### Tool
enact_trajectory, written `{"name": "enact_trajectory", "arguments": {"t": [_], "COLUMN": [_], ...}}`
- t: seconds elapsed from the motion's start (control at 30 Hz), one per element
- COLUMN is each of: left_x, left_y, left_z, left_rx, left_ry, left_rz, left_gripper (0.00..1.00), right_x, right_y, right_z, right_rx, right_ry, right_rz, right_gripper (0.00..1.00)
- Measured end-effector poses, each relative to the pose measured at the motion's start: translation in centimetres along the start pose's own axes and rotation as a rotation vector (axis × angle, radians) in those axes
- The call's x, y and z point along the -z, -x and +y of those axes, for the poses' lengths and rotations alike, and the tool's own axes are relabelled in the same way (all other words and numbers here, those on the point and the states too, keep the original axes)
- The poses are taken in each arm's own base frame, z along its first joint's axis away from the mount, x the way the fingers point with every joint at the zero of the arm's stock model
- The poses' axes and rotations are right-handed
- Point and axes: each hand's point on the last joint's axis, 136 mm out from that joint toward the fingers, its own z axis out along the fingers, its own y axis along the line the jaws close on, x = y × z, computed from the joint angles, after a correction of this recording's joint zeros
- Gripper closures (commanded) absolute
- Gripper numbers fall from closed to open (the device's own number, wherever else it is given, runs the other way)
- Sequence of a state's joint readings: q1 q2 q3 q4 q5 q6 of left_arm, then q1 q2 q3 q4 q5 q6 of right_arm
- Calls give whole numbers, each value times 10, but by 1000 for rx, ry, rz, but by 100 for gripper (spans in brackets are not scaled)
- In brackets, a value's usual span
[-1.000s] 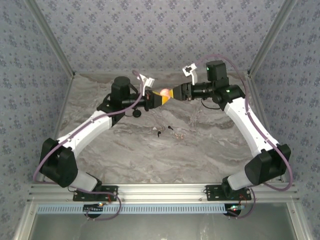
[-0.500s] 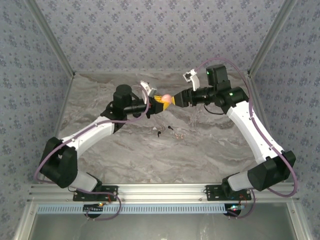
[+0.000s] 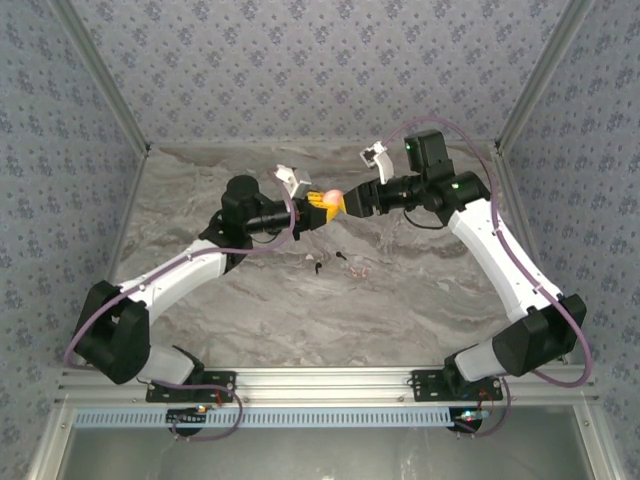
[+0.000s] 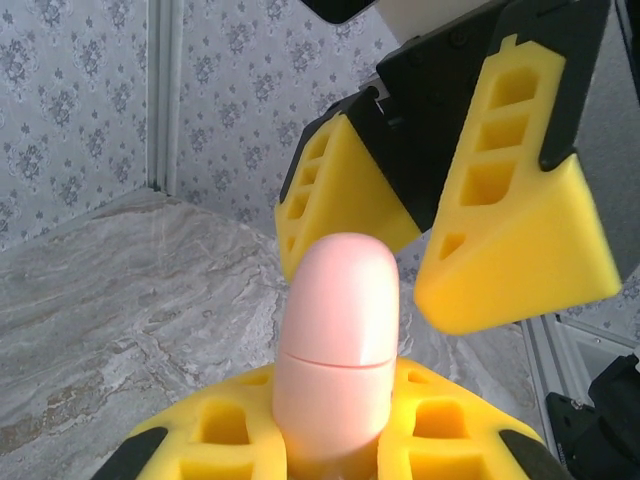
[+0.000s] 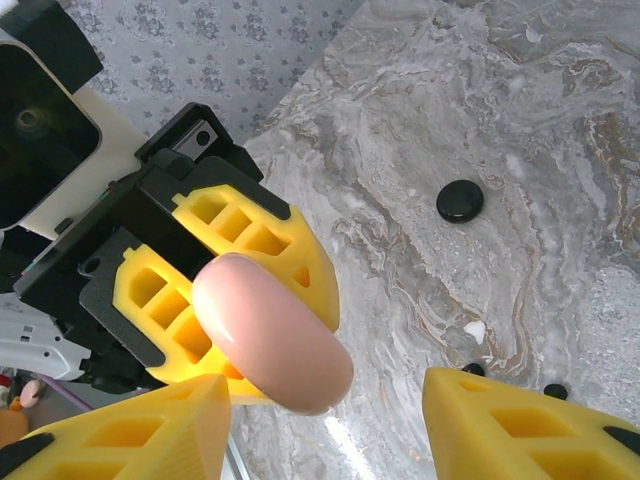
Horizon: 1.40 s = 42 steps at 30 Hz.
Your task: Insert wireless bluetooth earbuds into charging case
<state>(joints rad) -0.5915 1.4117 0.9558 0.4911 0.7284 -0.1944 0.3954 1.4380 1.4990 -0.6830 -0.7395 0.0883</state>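
The pink pill-shaped charging case (image 4: 340,335) is closed, and my left gripper (image 4: 335,445) is shut on its lower half. In the top view it is held in the air (image 3: 328,194) over the back of the table. My right gripper (image 5: 325,420) is open in front of the case's rounded end (image 5: 270,330), one yellow finger (image 5: 150,435) on each side and neither touching it. Two tiny black earbuds (image 3: 318,266) (image 3: 342,256) lie on the marble below; they also peek out by the right finger (image 5: 474,369) (image 5: 555,391).
A round black disc (image 5: 460,200) lies on the marble table (image 3: 400,300) behind the earbuds. A small white speck (image 5: 474,330) sits close to them. Patterned walls enclose the back and both sides. The near half of the table is open room.
My right gripper has let go of the case's end and spread its fingers wider, moving slightly toward the front of the table. My left gripper, still holding the case, has shifted a little toward the front.
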Motion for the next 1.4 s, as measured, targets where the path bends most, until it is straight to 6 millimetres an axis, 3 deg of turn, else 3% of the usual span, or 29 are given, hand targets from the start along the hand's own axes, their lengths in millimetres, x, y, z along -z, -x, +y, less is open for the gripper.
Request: {"name": "enact_trajectory", "arguments": {"t": [0.43, 0.7, 1.03, 1.2, 1.4], "left_x": [-1, -5, -4, -1, 6], "left_y": [-2, -8, -11, -10, -8], "left_z": [-3, -15, -10, -11, -13], "left_rx": [1, 3, 7, 11, 14], "left_ry": [-6, -44, -15, -8, 14], "left_rz": [2, 17, 16, 7, -9], "left_gripper": [91, 91, 88, 88, 88], "right_x": [3, 8, 18, 33, 21], "right_y": [6, 12, 12, -8, -58], "right_z": [-7, -20, -36, -73, -111], "right_rx": [-8, -32, -70, -164, -294], "right_ry": [-44, -104, -192, -332, -413], "right_rz": [-12, -37, -63, -74, 22], "right_gripper": [46, 46, 45, 46, 50]}}
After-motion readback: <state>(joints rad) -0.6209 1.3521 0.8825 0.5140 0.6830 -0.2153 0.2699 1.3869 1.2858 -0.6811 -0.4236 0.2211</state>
